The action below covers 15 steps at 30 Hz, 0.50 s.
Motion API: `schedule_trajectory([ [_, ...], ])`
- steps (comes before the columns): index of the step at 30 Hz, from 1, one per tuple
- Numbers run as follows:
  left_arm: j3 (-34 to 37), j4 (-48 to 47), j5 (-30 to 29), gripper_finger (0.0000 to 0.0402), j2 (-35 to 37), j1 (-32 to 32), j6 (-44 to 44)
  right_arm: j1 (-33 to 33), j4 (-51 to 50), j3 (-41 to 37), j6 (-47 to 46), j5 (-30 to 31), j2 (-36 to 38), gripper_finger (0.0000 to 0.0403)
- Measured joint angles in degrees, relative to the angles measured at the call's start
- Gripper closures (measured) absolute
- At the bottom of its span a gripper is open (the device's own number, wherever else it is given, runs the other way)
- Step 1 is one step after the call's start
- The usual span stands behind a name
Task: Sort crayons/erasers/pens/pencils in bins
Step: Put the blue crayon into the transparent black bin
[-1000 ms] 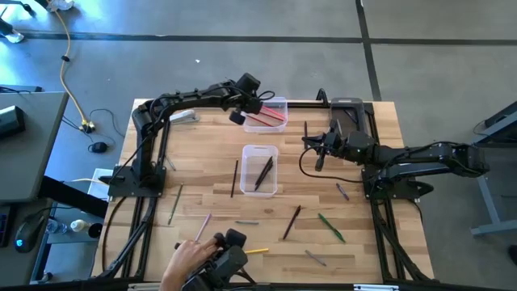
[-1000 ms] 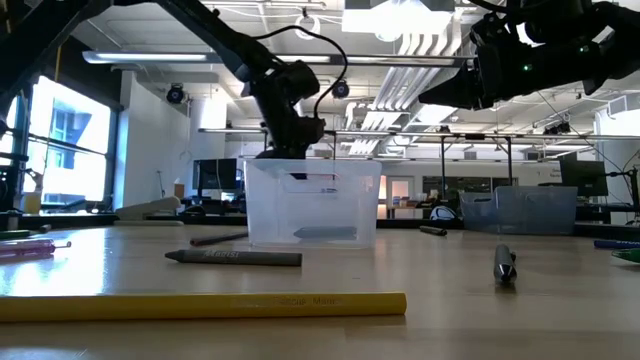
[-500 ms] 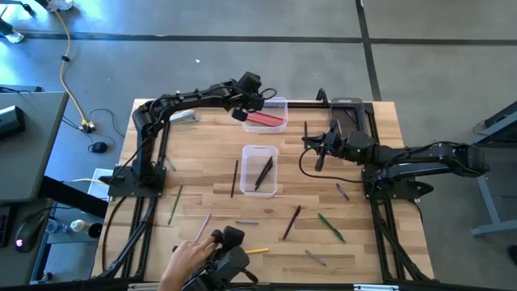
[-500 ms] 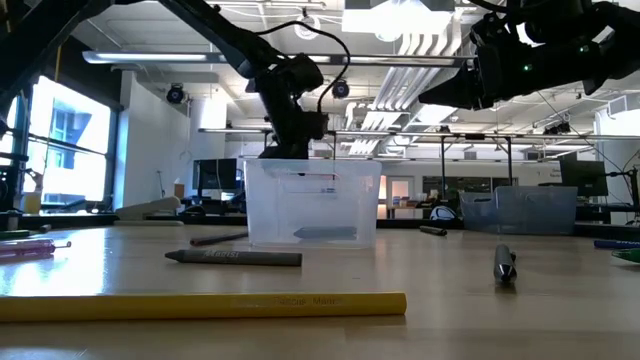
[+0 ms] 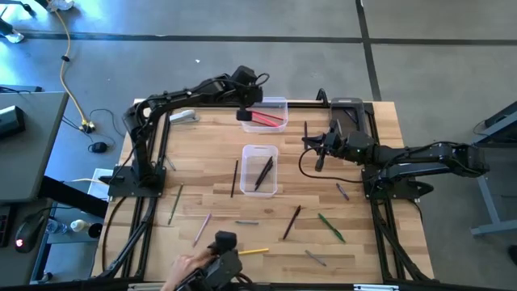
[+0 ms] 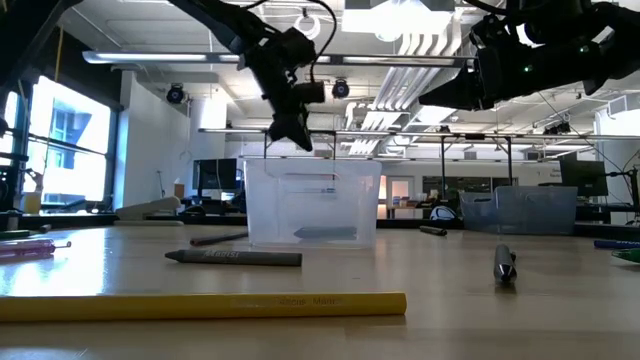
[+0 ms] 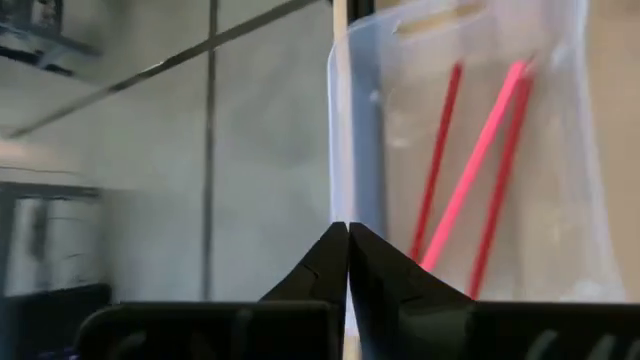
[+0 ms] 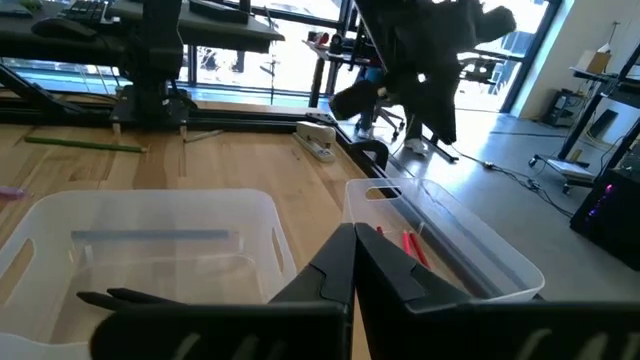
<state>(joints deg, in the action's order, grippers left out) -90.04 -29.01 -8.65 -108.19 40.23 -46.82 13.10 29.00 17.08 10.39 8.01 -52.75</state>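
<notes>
My left gripper [image 5: 244, 114] [image 7: 347, 236] hangs shut and empty just off the left end of the far clear bin [image 5: 271, 113], above its rim. That bin [image 7: 470, 150] holds three red and pink sticks [image 7: 478, 150]. A second clear bin [image 5: 260, 170] at mid-table holds dark pens. A smoky grey bin [image 5: 347, 107] stands at the far right. My right gripper [image 5: 317, 160] [image 8: 353, 240] is shut and empty, right of the middle bin and above the table.
Loose pens, pencils and crayons lie on the wood: a black pen [image 5: 234, 178], a green pencil [image 5: 331, 227], a yellow pencil [image 5: 255, 251] [image 6: 200, 303], a grey crayon [image 6: 235, 257]. A person's hand [image 5: 187, 267] with a dark device is at the near edge.
My left gripper has risen from just over the far bin's rim and has rolled about its own axis, staying at the bin's left end. The person's hand at the near edge has drawn back toward that edge.
</notes>
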Motion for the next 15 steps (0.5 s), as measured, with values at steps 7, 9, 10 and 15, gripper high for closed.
schedule_trajectory([
  [7, 8.4, 6.9, 4.4, 0.0401, 3.8, 0.3, 4.4, 0.0, -0.6, 0.0, 0.2, 0.0, 0.0, 0.0403],
  [9, 12.0, 10.2, 4.4, 0.0401, 5.0, 0.3, 5.9, 0.0, -0.6, 0.0, 0.2, 0.0, 0.0, 0.0403],
  [10, 13.8, 11.6, 4.6, 0.0401, 5.7, 0.3, 6.7, 0.0, -0.6, 0.0, 0.2, 0.0, 0.0, 0.0403],
  [15, 24.1, 21.7, 4.8, 0.0401, 10.2, 0.7, 9.8, 0.0, -0.6, 0.0, 0.2, 0.0, 0.0, 0.0403],
])
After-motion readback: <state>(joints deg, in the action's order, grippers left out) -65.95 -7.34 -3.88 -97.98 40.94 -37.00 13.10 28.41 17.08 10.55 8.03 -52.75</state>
